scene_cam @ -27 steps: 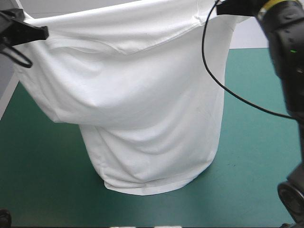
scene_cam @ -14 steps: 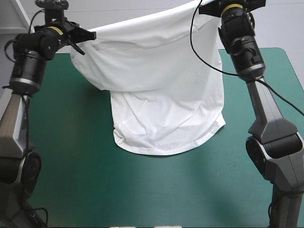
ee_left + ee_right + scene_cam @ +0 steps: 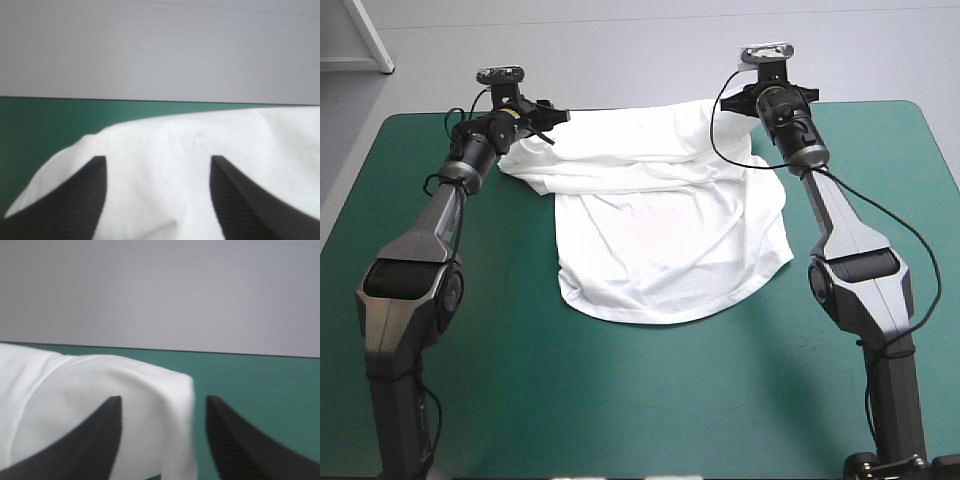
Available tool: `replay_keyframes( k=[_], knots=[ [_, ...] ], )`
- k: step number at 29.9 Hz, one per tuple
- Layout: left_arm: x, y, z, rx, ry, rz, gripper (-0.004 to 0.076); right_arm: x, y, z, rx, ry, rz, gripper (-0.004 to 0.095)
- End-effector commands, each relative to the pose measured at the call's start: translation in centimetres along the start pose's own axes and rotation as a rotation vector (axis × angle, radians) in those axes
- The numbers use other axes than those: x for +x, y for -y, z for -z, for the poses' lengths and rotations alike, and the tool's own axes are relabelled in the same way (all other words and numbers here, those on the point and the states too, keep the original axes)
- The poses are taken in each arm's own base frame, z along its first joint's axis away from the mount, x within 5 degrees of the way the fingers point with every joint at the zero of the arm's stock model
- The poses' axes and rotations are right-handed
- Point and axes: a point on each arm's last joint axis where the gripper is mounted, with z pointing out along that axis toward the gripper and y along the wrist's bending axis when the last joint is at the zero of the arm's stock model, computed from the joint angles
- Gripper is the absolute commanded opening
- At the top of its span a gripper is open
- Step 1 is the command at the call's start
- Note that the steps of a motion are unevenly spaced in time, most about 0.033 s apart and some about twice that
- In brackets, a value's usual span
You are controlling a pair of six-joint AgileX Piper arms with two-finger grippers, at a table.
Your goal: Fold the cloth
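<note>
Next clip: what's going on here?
Two robot arms are working a white T-shirt on the teal-green table. It lies on the table, smooth at the near hem and bunched along its far edge. The left gripper and right gripper sit at its far corners, fingers apart, so neither is clamping it.

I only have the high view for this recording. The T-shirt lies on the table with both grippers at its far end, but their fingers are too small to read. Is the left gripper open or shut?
Observer: Open. In its wrist view the left gripper has its fingers wide apart, with the T-shirt lying between them.
Operator: And the right one?
Observer: The right gripper is open too.
Operator: Is cloth in its gap?
Observer: Partly. The T-shirt's edge ends most of the way across the gap, and bare teal-green cover fills the rest.
</note>
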Motion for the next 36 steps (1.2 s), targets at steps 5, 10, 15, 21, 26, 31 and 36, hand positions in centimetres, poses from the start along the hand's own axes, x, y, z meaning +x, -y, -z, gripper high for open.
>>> replay_keyframes(
  k=[5, 10, 15, 21, 26, 31, 36],
  knots=[
    [-4.1, 1.3, 4.6, 0.043, 0.017, 0.017, 0.0601, -3.7, 2.2, 4.2, 0.008, 0.039, 0.037, 0.0884],
    [-5.3, 2.4, 9.5, 0.078, -0.161, -0.004, 0.0601, -5.7, 2.9, 9.3, -0.039, -0.037, 0.028, 0.0815],
    [-5.7, 3.2, 14.5, 0.106, -0.331, -0.027, 0.0601, -5.8, 3.8, 14.2, -0.046, -0.239, 0.040, 0.0731],
    [-5.4, 4.1, 18.0, 0.162, -0.478, -0.024, 0.0601, -6.8, 3.5, 18.8, -0.177, -0.251, -0.027, 0.0687],
    [-4.2, 5.5, 19.1, 0.185, -0.535, -0.042, 0.0601, -5.2, 3.7, 21.8, -0.202, -0.321, -0.037, 0.0687],
    [-1.0, 7.3, 19.3, 0.157, -0.642, -0.104, 0.0601, -1.6, 4.2, 24.7, -0.207, -0.430, -0.025, 0.0687],
    [2.9, 7.8, 18.0, 0.123, -0.691, -0.136, 0.0601, 1.9, 4.9, 27.7, -0.187, -0.476, -0.009, 0.0687]
  ],
)
